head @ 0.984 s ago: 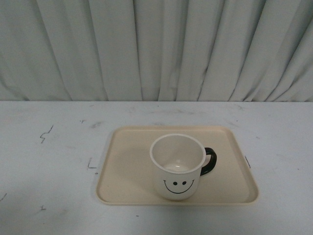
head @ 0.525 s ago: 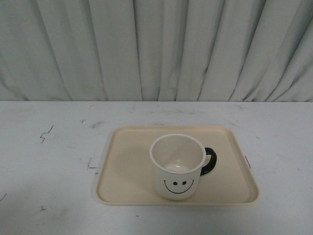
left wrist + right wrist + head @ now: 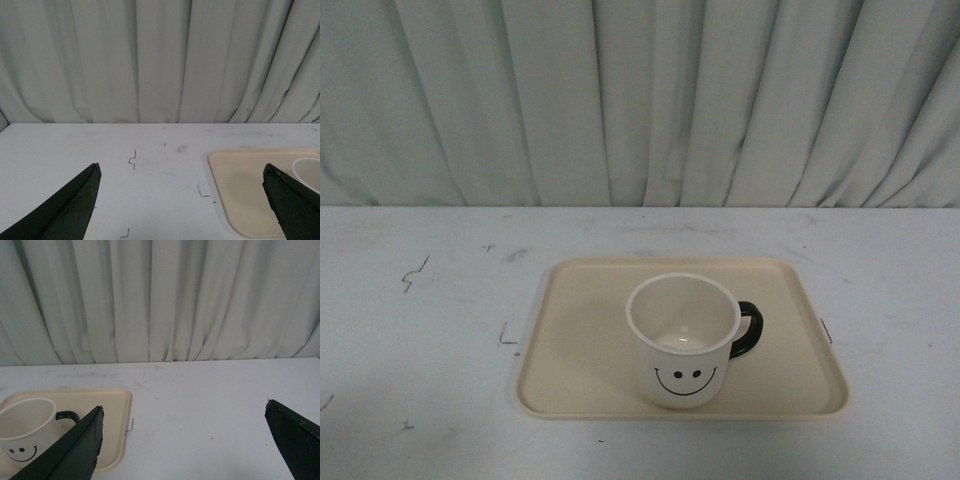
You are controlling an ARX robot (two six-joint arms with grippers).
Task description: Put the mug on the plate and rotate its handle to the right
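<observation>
While both my arms sit out of the front view, the mug (image 3: 682,340) stands upright on the plate (image 3: 580,340), slightly toward the plate's 5 o'clock from centre. Handle (image 3: 748,330) points to 3 o'clock, smiley faces me. My left gripper (image 3: 182,200) has jaws spread wide, holding nothing, over bare table (image 3: 420,340). My right gripper (image 3: 184,440) is likewise spread wide and empty, well clear of the mug.
</observation>
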